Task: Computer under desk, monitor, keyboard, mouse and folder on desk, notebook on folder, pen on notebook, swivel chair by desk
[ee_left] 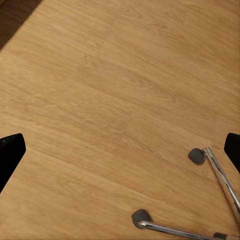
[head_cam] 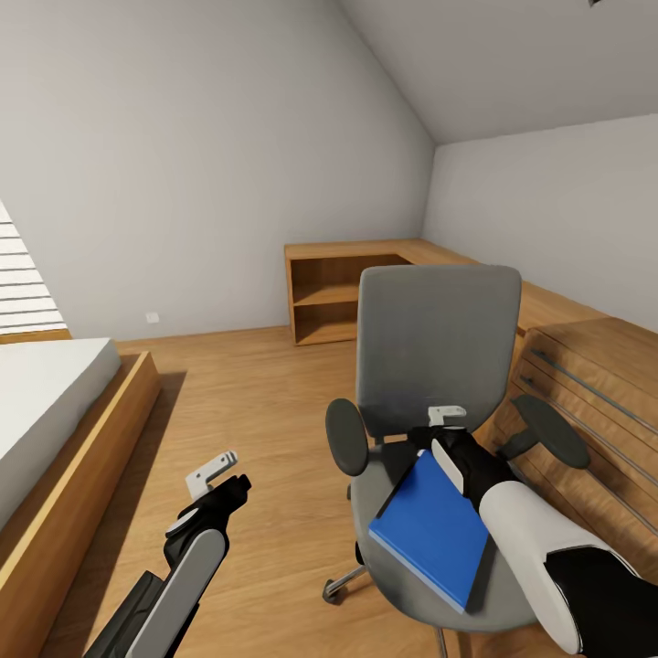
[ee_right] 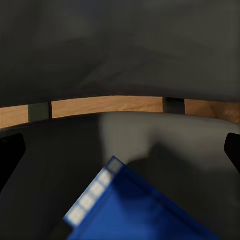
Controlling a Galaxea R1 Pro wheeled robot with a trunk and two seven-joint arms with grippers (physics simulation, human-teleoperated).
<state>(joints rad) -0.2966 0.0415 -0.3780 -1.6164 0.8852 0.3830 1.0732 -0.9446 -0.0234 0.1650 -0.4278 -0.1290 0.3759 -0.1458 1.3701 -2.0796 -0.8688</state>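
The swivel chair (head_cam: pixel 437 338), grey with dark rounded armrests, stands at the centre right of the head view. The bright blue folder (head_cam: pixel 428 528) lies askew on its seat. My right gripper (head_cam: pixel 428 440) hovers low over the folder's far corner, pointing at the gap below the backrest. In the right wrist view the right gripper (ee_right: pixel 120 150) is open, its black fingertips (ee_right: pixel 10 155) wide apart, with the folder (ee_right: pixel 135 210) lying below them. My left gripper (head_cam: pixel 239 484) hangs open over bare floor left of the chair. The left wrist view shows the left gripper (ee_left: pixel 120 150) above bare floor, with the chair's metal legs (ee_left: pixel 220 175) at the lower right.
A bed on a wooden frame (head_cam: pixel 64 429) runs along the left. A low light-wood shelf unit (head_cam: pixel 334 292) stands in the far corner. A wooden drawer unit (head_cam: pixel 594 393) stands just right of the chair. Open wood floor (head_cam: pixel 265 402) lies between the bed and the chair.
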